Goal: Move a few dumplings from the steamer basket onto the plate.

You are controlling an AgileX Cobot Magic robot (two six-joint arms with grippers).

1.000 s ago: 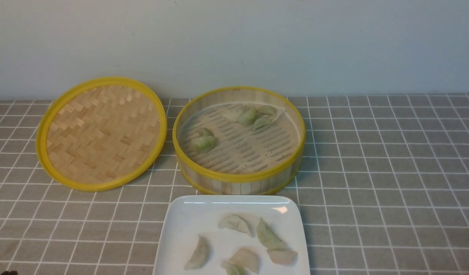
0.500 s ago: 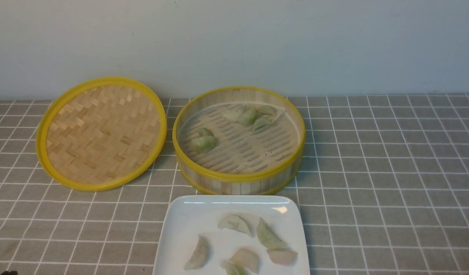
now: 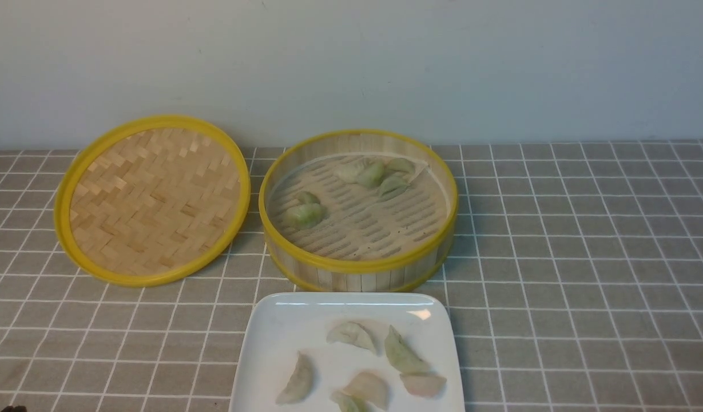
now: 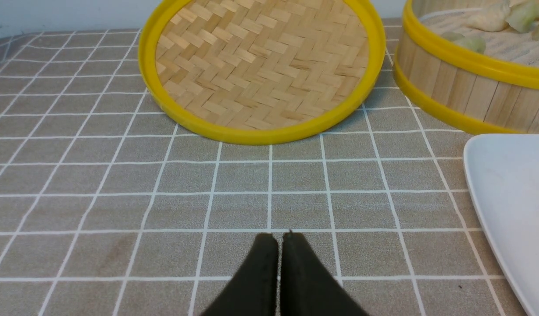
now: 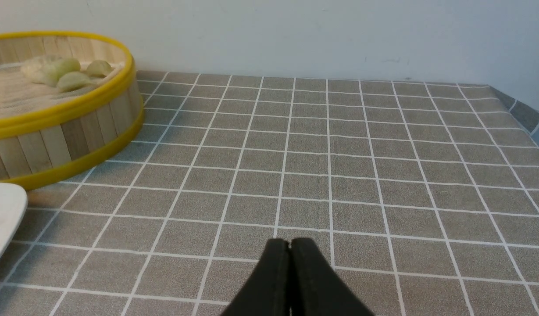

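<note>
A table covered with a grey cloth printed in a white square grid (image 3: 586,240) carries three things directly. A round bamboo steamer basket with a slatted wall and yellow rims (image 3: 358,272) stands near the back wall. A shallow yellow-rimmed disc of herringbone-woven bamboo (image 3: 151,197) lies just beside the basket on its left, tilted with its far edge raised towards the wall. A glossy white square plate with rounded corners (image 3: 271,337) lies just in front of the basket, close to its wall. To the right of the basket only cloth shows.
</note>
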